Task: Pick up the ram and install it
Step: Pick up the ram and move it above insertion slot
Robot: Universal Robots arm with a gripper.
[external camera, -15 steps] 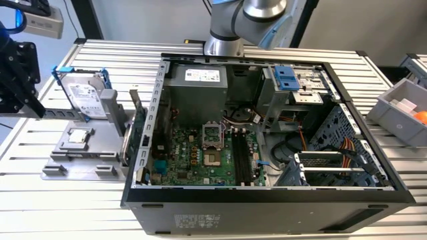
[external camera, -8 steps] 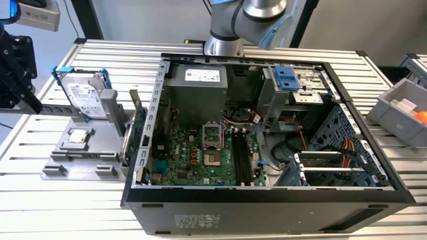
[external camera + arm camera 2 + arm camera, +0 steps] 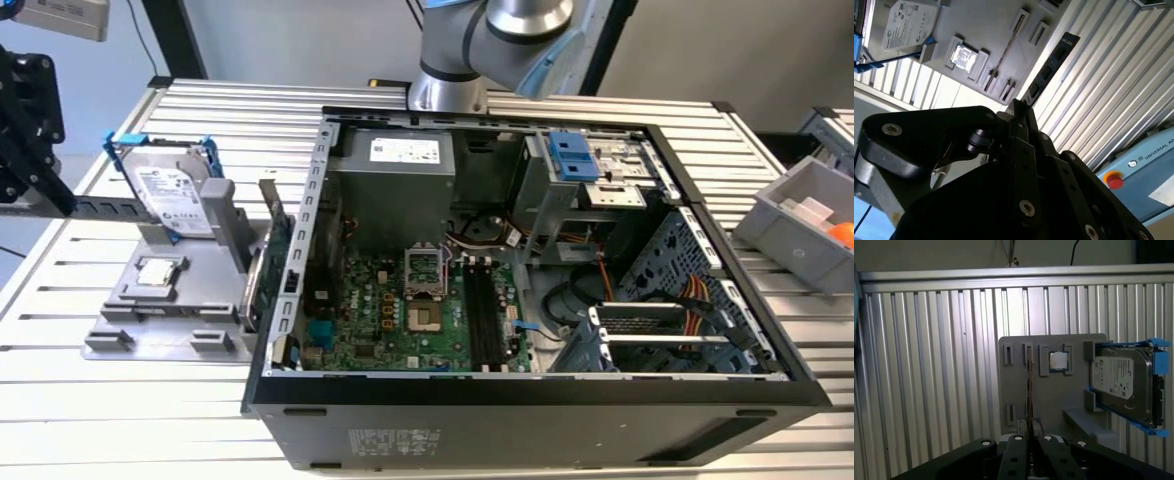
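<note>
**Exterior view, from 9 o'clock to 3 o'clock.** On the desk (image 3: 94,425) a grey fixture (image 3: 154,347) is set at 9 o'clock of the open case (image 3: 534,435). A drive (image 3: 171,195) is propped at the fixture's 12 o'clock end. A green card (image 3: 276,272) is stood on edge between the fixture and the case wall. Inside the case, the black slots (image 3: 483,320) are laid with their long axis from 12 to 6 o'clock, and they appear unfilled. The arm (image 3: 501,35) is seen at 12 o'clock of the case.

**Second wrist view.** The ram (image 3: 1050,64), dark with small black chips, is seen on its face and is judged to be clear of the desk, with the fixture well beyond it. Its middle is met by the tips of the gripper (image 3: 1017,106), which are set together, and the ram is judged to be clamped there. Its long axis lies level, crosswise to the fingers.

**First wrist view.** The tips are seen closed to a narrow gap, and a thin line runs out from between them. The line is taken for the ram's edge, though this cannot be confirmed. The angle between the ram and the slots is read from the exterior view as roughly a right angle.
</note>
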